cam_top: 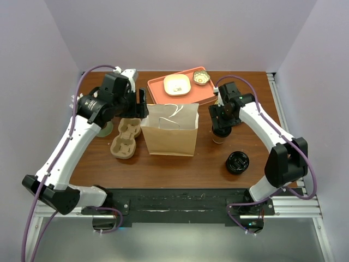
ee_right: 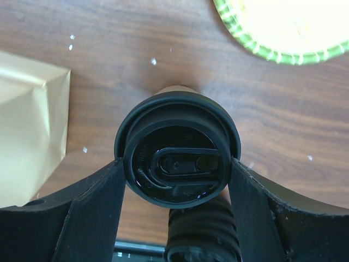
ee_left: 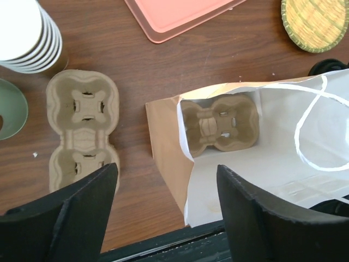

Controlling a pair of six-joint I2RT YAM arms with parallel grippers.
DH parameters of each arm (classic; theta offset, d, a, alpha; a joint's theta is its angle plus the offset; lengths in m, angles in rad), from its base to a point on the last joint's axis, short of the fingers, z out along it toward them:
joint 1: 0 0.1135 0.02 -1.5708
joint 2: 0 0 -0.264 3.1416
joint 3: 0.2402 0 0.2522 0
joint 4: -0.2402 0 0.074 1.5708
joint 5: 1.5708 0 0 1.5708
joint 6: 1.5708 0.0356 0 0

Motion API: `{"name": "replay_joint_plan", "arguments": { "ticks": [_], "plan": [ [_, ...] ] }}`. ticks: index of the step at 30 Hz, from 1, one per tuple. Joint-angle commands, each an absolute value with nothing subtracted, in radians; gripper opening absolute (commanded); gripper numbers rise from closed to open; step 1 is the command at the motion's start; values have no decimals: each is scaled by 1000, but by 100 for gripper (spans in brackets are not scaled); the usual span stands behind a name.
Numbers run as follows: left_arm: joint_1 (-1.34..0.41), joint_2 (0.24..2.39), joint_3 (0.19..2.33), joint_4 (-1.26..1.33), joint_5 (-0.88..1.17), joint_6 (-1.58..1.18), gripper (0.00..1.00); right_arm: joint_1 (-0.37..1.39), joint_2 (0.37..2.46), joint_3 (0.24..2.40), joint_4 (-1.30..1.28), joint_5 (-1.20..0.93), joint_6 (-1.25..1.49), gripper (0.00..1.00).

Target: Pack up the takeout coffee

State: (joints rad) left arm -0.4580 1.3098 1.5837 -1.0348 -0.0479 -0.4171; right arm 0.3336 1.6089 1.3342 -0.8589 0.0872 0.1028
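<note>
As the right end effector (ee_right: 175,164) straddles the coffee cup (ee_right: 177,136), its fingers (ee_right: 92,207) bear on the black lid's rim from both sides. I read this as clamped on the cup at lid height. The cup is upright and is already being lifted off the desk (ee_right: 163,43). Gripping high probably lets the cup hang plumb and spares the soft paper wall. The risk is that the lid pops off if it alone carries the load.

- The cup is just right of the paper bag (cam_top: 169,134), near its right wall and apart from it. The bag is upright with its mouth open upward.
- A black round piece (cam_top: 238,162) sits toward the front edge, well apart, and has no part in this step.

The left end effector (ee_left: 166,172) has its fingers apart and nothing clamped. It hovers over the bag's left rim, which runs beneath the gap. It is probably placed there to pinch that wall and steady the mouth.

- Inside the bag, a cardboard cup carrier (ee_left: 218,123) lies flat with its wells up, the likely seat for the cup.
- A second carrier (ee_left: 82,131) lies on the desk left of the bag, beside a stack of paper cups (ee_left: 24,33).

Status: grasp made, lift begun. The next move needs a lift clear of the rim, then a straight descent into a well. The white handle loop (ee_left: 297,128) could snag the cup.
</note>
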Motion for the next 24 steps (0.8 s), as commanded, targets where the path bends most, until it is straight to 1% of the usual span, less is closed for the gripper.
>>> {"name": "replay_joint_plan", "arguments": {
  "ticks": [1,5,6,7,9,10,11,12,13,14,15,19,20,21,22,24],
  "plan": [
    [-449,1342,1597,-954,27,-374,70,336,1508,1453,-994,87,103,57],
    [-449,1377,1582,-939,78,-371,59,336,1473,1561,-1075,49,107,55],
    [-449,1394,1585,-934,81,-367,55,336,1470,1622,-1089,38,109,55],
    [-449,1403,1592,-931,84,-365,44,339,1465,1655,-1104,31,109,54],
    [-449,1428,1609,-931,92,-367,36,344,1462,1764,-1140,5,104,54],
    [-449,1436,1623,-930,97,-368,28,351,1459,1797,-1147,3,103,53],
    [-449,1439,1626,-933,104,-370,26,351,1457,1859,-1163,-27,103,53],
    [-449,1450,1638,-937,107,-370,26,353,1456,1880,-1166,-38,98,54],
    [-449,1454,1649,-945,104,-368,30,351,1454,1896,-1175,-44,100,54],
    [-451,1459,1666,-965,94,-367,36,353,1456,1916,-1183,-41,98,53],
    [-451,1459,1708,-974,78,-368,49,353,1453,1919,-1189,-37,100,53],
    [-451,1468,1836,-994,43,-360,50,351,1433,1919,-1192,-38,97,53],
    [-449,1485,1854,-1015,41,-360,51,351,1431,1945,-1198,-43,97,53],
    [-451,1496,1886,-1034,38,-359,58,353,1434,1965,-1204,-60,91,53],
    [-451,1506,1897,-1054,28,-362,61,353,1434,1983,-1207,-77,84,53],
    [-451,1516,1893,-1092,29,-362,62,354,1421,2009,-1189,-119,75,53]
  ]
}}
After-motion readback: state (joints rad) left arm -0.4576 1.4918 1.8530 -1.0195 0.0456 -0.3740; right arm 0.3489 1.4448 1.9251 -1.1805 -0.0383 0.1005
